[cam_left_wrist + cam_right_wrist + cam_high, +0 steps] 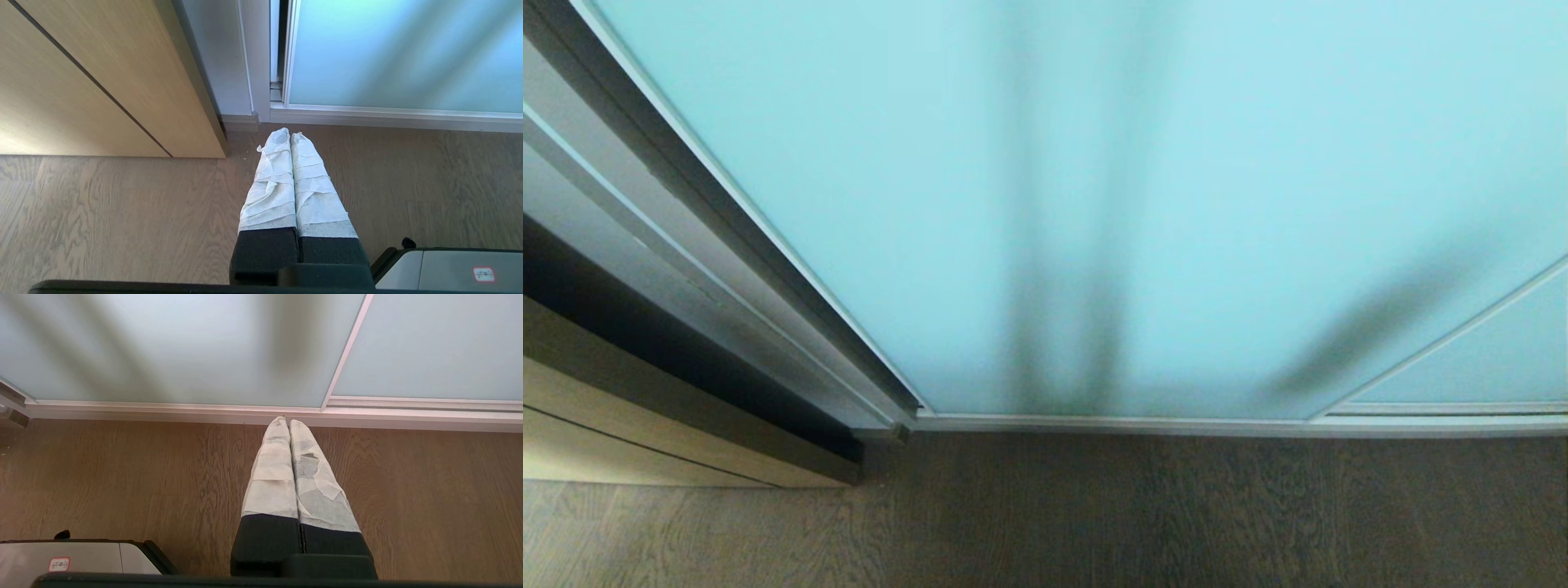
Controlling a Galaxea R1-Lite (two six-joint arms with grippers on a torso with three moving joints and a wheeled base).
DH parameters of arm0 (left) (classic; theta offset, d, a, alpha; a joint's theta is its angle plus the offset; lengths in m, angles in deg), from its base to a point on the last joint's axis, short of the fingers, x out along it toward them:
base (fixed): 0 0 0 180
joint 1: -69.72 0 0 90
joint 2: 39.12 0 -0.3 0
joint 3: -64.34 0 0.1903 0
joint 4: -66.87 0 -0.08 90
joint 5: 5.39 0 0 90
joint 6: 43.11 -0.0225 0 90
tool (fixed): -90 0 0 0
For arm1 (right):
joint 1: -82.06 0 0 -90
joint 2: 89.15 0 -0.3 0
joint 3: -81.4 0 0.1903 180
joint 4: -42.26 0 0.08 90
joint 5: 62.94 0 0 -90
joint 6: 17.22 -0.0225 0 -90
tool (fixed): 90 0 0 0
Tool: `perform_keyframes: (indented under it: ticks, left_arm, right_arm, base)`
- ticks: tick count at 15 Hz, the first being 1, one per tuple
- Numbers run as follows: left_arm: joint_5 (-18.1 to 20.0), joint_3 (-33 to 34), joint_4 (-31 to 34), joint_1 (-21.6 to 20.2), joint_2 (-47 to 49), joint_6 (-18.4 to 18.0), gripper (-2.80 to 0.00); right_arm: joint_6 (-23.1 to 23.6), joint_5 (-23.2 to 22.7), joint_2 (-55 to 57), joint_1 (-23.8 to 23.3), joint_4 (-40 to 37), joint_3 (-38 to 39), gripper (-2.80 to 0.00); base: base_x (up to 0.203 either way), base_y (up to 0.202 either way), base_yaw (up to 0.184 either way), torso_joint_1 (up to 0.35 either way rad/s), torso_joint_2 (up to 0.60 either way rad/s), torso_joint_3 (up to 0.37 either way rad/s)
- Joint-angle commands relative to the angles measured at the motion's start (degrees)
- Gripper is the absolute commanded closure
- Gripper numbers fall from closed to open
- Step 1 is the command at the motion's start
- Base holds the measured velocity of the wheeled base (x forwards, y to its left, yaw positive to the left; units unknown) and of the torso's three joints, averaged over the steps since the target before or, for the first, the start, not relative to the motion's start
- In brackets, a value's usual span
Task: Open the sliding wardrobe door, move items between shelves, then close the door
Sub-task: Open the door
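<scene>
While you face the sliding wardrobe door, pale aqua frosted glass, thin silver-white frame, standing slightly open at its left edge, left gripper and right gripper pressed closed, empty, above wooden floor before it.

Nothing readable showing. Sticker on robot base is displaying red marks, too small to read.

Right tool closed before sliding wardrobe door.
</scene>
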Motion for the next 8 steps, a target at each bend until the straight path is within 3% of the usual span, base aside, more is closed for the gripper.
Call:
perform_keyframes:
  ticks: [1, 8]
  left_arm:
    - [-0.01, 0.09, 0.02, 0.0, -0.02, 0.0, 0.0]
    - [-0.09, 0.09, 0.11, 0.0, -0.02, -0.18, 0.0]
  right_arm:
    - [-0.01, 0.03, 0.0, 0.0, 0.02, 0.01, 0.0]
    - [-0.01, 0.03, 0.0, 0.0, 0.02, 0.09, 0.0]
  base:
    - [0.0, 0.0, 0.0, 0.0, 0.0, 0.0]
    - [0.0, 0.0, 0.0, 0.0, 0.0, 0.0]
